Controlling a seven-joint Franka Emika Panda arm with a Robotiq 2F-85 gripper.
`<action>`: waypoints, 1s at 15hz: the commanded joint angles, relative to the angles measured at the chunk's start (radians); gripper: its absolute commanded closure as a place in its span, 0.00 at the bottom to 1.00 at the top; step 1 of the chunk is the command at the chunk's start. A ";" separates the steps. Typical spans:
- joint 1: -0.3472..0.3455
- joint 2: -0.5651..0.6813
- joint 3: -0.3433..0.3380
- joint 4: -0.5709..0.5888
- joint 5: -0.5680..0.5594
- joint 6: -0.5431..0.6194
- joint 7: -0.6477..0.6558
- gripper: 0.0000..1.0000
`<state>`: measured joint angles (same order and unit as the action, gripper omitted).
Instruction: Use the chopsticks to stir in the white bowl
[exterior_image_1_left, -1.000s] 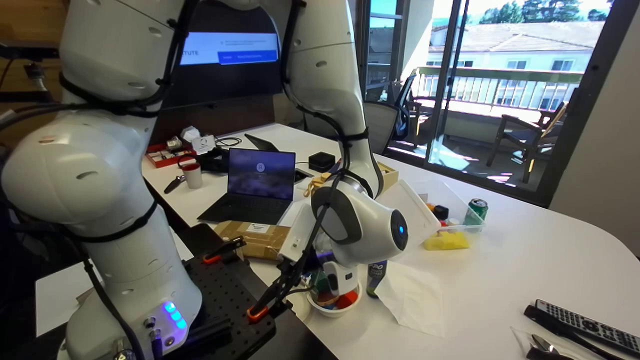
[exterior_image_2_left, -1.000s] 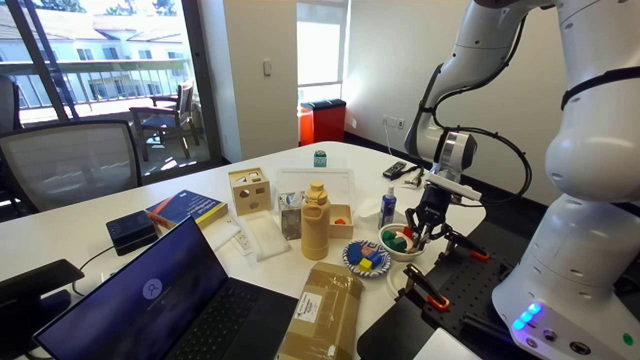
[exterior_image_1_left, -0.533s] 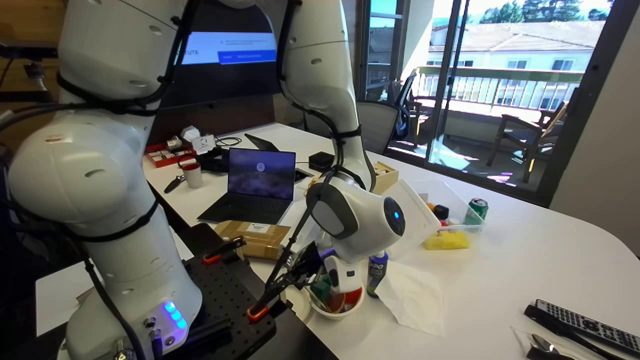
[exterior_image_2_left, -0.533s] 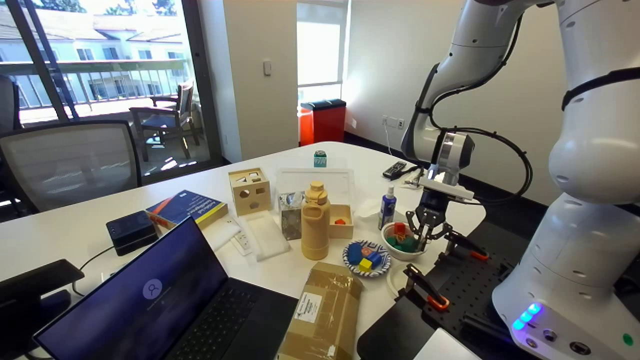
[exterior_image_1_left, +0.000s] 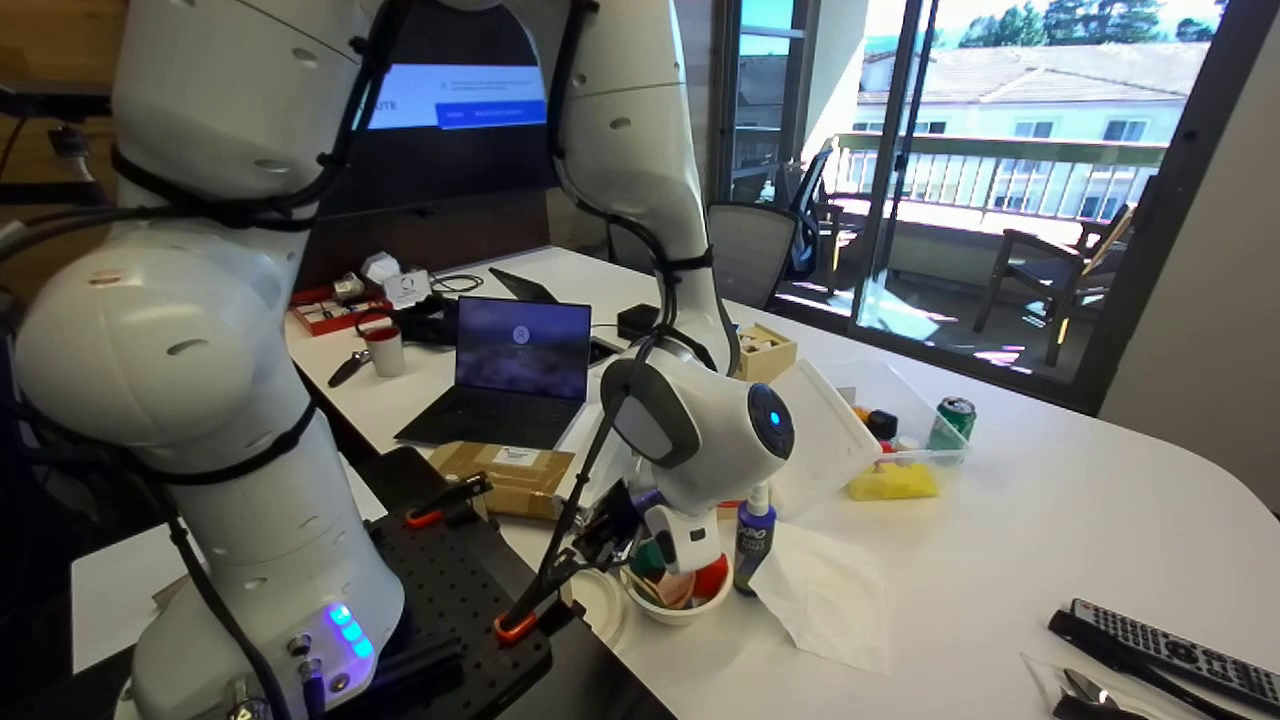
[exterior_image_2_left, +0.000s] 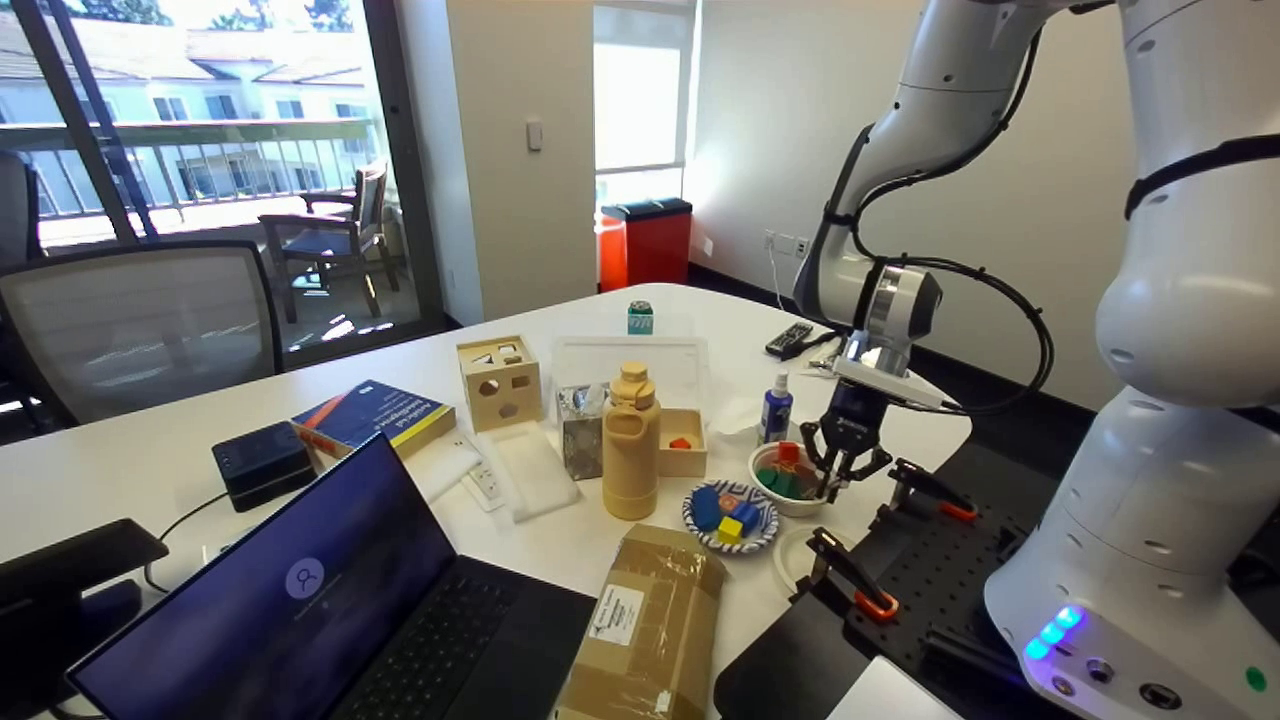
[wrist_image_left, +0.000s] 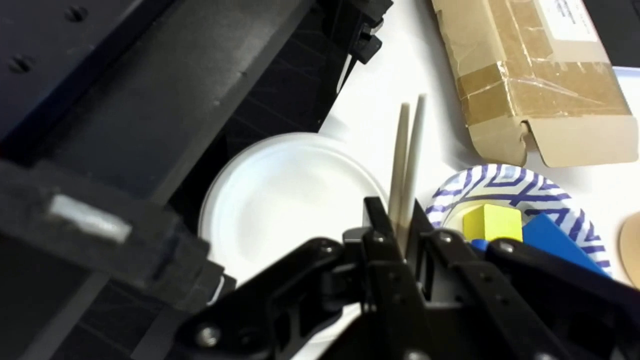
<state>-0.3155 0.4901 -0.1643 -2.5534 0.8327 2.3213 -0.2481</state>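
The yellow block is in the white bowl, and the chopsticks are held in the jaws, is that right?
Not quite: the wrist view shows the yellow block in the patterned bowl instead. The chopsticks are indeed held in the jaws.

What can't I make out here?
Wrist view: the pincer hides the rest of the chopsticks.
In an exterior view: the arm's end hides part of the white bowl.
In an exterior view: the bottom edge cuts off the laptop; print on the box label is too small.
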 joint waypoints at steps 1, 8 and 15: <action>-0.041 -0.025 0.008 -0.010 0.011 -0.088 -0.071 0.97; 0.010 -0.023 -0.034 -0.022 -0.050 -0.085 0.048 0.97; 0.047 -0.059 0.000 -0.071 -0.003 0.152 0.067 0.97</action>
<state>-0.2751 0.4787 -0.1775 -2.5845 0.8113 2.4090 -0.1853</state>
